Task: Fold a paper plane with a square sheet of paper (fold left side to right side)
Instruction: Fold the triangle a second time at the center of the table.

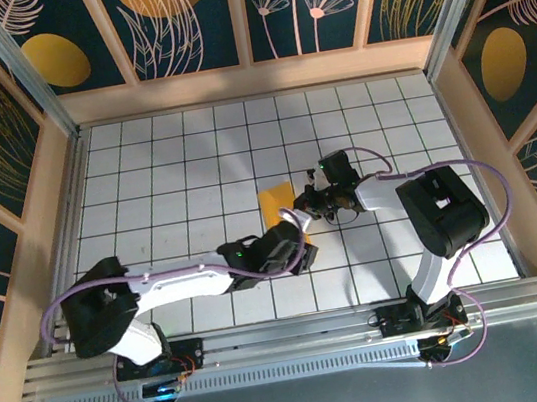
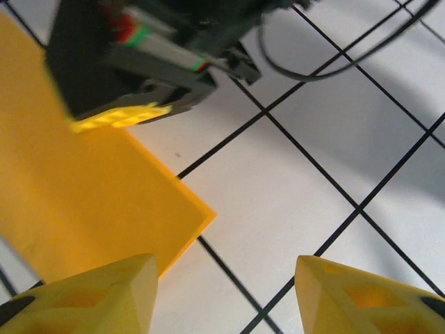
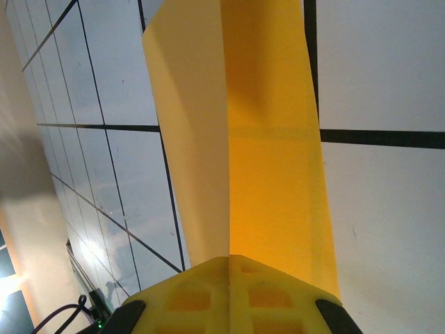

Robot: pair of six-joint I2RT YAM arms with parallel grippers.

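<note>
The square sheet of paper (image 1: 275,203) is orange-yellow and lies mid-table, folded along a straight crease. In the right wrist view the paper (image 3: 274,139) runs away from my fingers as a paler left flap and a deeper orange right flap. My right gripper (image 3: 229,278) is shut, its finger seam in line with the crease, pinching the paper's near end. In the top view the right gripper (image 1: 306,201) sits at the paper's right edge. My left gripper (image 2: 222,299) is open just beside the paper's corner (image 2: 76,195), with bare tile between its fingers (image 2: 104,296).
The white grid-tiled table (image 1: 172,165) is ringed by wooden walls with dark floral panels (image 1: 171,18). The right arm's black wrist and cable (image 2: 153,49) hang close above the paper in the left wrist view. Both arms meet near the table's middle.
</note>
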